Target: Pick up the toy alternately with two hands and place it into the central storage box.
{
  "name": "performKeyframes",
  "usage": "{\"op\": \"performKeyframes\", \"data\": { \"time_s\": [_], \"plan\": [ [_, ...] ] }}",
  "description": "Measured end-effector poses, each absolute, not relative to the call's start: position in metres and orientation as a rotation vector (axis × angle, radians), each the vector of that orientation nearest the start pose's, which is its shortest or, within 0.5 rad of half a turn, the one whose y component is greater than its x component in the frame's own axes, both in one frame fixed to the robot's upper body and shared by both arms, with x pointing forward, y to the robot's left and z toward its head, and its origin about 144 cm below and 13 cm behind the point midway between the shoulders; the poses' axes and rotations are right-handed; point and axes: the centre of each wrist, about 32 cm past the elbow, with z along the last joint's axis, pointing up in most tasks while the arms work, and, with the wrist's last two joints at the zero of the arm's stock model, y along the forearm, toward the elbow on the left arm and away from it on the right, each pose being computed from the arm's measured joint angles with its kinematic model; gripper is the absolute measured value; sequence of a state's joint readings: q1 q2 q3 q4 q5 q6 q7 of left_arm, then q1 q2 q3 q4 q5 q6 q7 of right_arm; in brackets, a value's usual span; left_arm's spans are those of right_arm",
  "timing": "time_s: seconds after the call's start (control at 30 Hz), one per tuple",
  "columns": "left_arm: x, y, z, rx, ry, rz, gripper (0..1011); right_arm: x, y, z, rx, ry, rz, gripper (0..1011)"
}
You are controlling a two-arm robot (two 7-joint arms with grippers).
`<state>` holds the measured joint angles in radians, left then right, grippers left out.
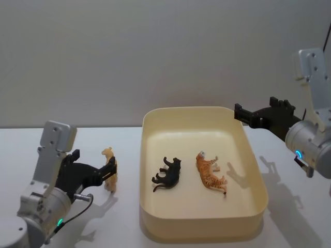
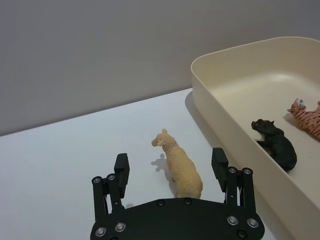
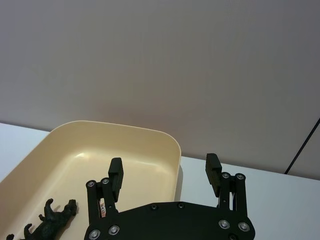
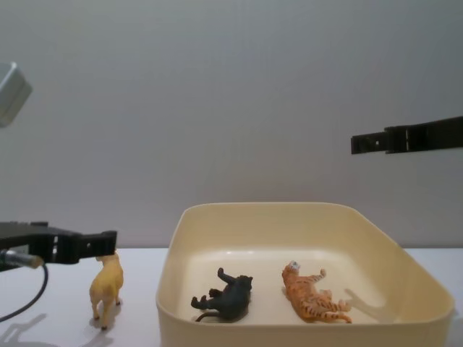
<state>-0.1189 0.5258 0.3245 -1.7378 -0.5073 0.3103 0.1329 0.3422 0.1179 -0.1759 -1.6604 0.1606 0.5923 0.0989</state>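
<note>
Beyond and below the spread jaws of your left gripper (image 2: 170, 160), touching neither finger, a tan llama figurine (image 2: 182, 170) stands upright on the white table (image 1: 124, 222), just left of the cream storage box (image 1: 201, 227). Your right gripper (image 3: 164, 165) hangs above the box's far right corner, jaws spread and empty. Inside the box, a black panther (image 1: 169, 174) and an orange tiger (image 1: 209, 175) lie on their sides.

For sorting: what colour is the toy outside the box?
The toy is tan; left wrist view.
</note>
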Motion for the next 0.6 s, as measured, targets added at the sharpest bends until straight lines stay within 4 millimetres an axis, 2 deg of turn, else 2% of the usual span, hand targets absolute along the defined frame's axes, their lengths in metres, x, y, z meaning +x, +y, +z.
{"op": "performKeyframes", "data": {
  "time_s": [0.4,0.6],
  "plan": [
    [0.480,0.275,1.213,0.263,0.163,1.297,1001,0.528,-0.202,1.285,-0.164,0.119,-1.280,1001],
    [0.493,0.277,1.216,0.298,0.157,1.248,1001,0.528,-0.203,1.285,-0.164,0.118,-1.281,1001]
  ]
}}
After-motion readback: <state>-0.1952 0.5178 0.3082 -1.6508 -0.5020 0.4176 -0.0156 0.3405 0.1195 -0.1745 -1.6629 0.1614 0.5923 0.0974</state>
